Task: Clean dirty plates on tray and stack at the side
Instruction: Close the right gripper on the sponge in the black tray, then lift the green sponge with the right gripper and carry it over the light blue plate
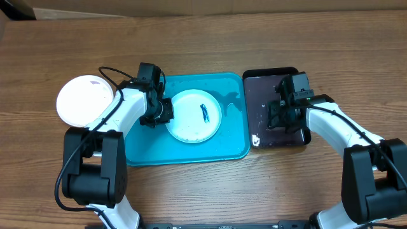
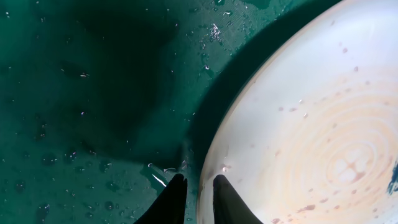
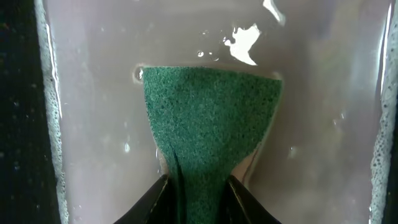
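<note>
**Wet plate, its rim between open fingers**

Overhead: the smeared plate (image 1: 194, 116) lies in the middle of the tray (image 1: 146, 156), with the left gripper (image 1: 165, 115) at its rim. Left wrist: the fingers (image 2: 171, 202) are nearly closed and straddle that rim. I judge the plate light, stiff and probably slippery. Right wrist: beside the tray, the right gripper (image 3: 198, 183) squeezes a soft sponge (image 3: 208, 118).

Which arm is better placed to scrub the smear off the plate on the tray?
Right: the right fingers hold the green sponge over the black tray. The left fingers straddle the plate's rim.

Wooden table (image 1: 210, 38) bore turquoise tray (image 1: 232, 130) centre, black tray (image 1: 257, 105) right (purple inside), white plate (image 1: 82, 100) left.
</note>
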Tool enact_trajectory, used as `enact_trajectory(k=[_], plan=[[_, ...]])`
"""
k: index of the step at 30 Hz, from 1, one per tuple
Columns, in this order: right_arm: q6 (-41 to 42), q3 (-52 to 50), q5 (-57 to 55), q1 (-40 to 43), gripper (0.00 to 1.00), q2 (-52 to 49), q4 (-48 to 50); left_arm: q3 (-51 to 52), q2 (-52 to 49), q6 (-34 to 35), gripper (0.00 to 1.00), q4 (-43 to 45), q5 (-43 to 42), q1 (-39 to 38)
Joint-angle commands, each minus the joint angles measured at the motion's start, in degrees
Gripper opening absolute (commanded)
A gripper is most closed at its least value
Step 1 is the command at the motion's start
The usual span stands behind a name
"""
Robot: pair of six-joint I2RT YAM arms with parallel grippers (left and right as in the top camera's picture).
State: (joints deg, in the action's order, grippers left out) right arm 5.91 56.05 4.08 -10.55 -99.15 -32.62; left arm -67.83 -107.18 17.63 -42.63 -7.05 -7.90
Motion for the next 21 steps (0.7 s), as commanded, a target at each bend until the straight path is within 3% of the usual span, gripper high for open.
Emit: enact_trajectory(k=[1, 5, 9, 14, 21], plan=[[-0.39, -0.35, -0.11, -0.28, 0.28, 1.09, 0.74, 0.28, -1.16, 0.15, 0.18, -0.02, -0.02, -0.46], [-0.37, -0.37, -0.11, -0.28, 0.25, 1.09, 0.42, 0.28, -1.16, 0.15, 0.18, -0.02, -0.02, -0.46], [-0.37, -0.46, -0.07, -0.28, 0.04, 1.09, -0.20, 0.28, -1.16, 0.17, 0.18, 0.00, -0.02, -0.46], [-1.51, 2.78, 0.11, -0.22, 0.04, 1.36, -2.10, 0.28, -1.16, 0.17, 0.22, 0.52, -0.02, -0.46], [-1.49, 14.47, 0.11, -0.33, 0.04, 2.62, -15.04, 0.28, -1.16, 0.17, 0.25, 0.92, -0.02, -0.46]])
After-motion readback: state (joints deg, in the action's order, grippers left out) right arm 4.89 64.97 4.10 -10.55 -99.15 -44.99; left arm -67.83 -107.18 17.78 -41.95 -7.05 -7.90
